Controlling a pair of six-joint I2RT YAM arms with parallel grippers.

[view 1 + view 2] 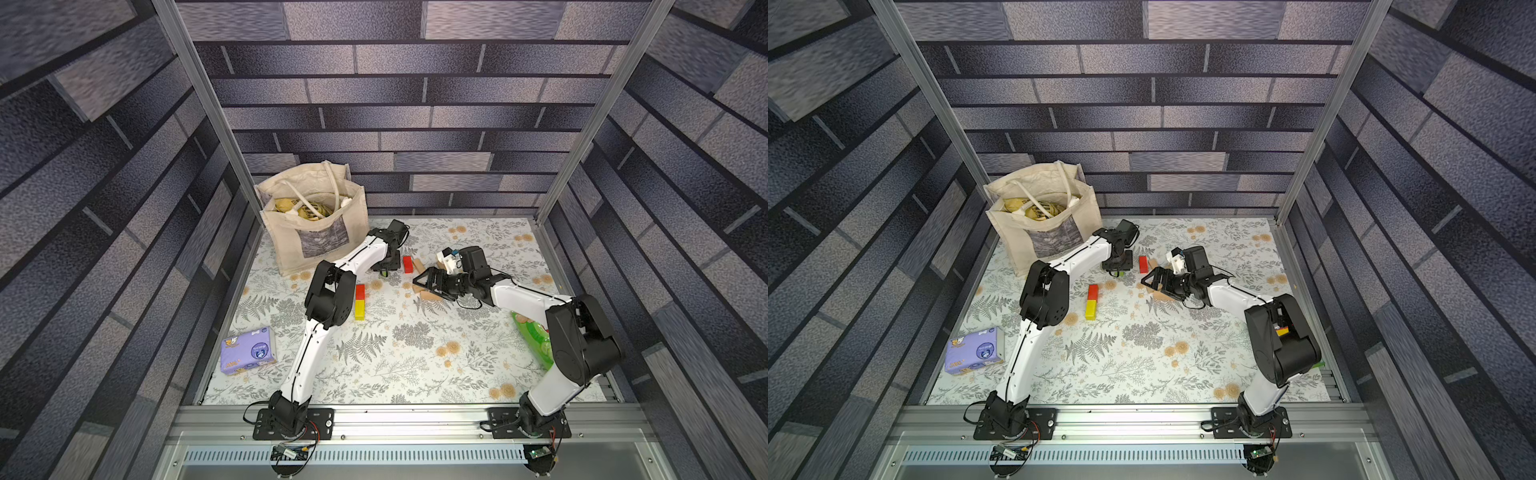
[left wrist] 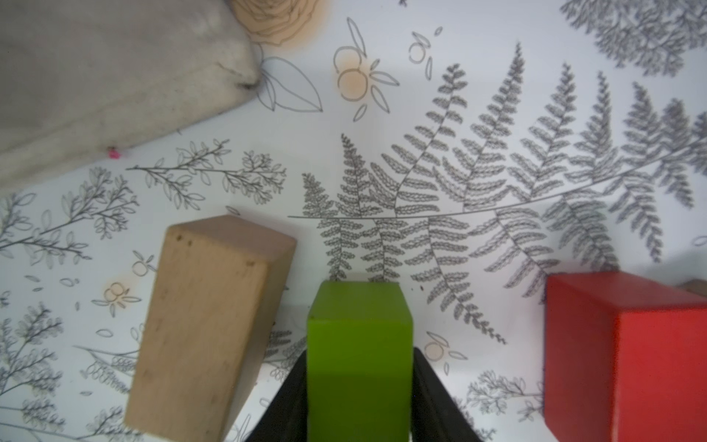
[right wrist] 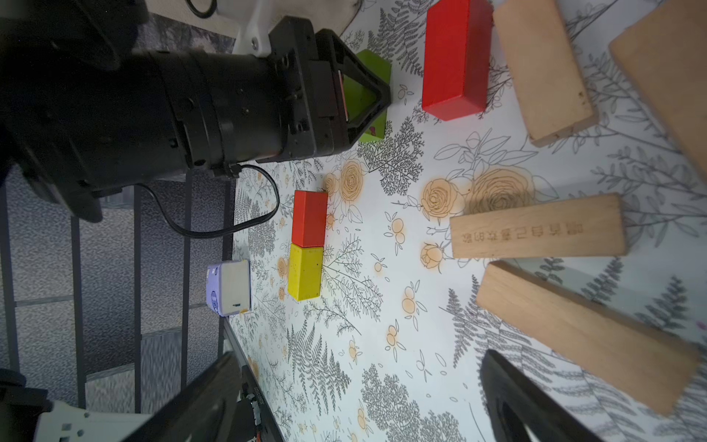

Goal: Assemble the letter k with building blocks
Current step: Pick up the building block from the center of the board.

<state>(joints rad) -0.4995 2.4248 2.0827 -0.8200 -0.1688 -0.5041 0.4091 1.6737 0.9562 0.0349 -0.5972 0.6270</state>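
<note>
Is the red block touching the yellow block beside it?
Touching. In the right wrist view the red block and yellow block sit end to end with no gap.

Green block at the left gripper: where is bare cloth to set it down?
Widest free patch: front-middle cloth, between the yellow block, tissue pack and right arm. Far-right corner is bare too. Crowded: around the green block, the red block beside it and plain wooden blocks.
</note>
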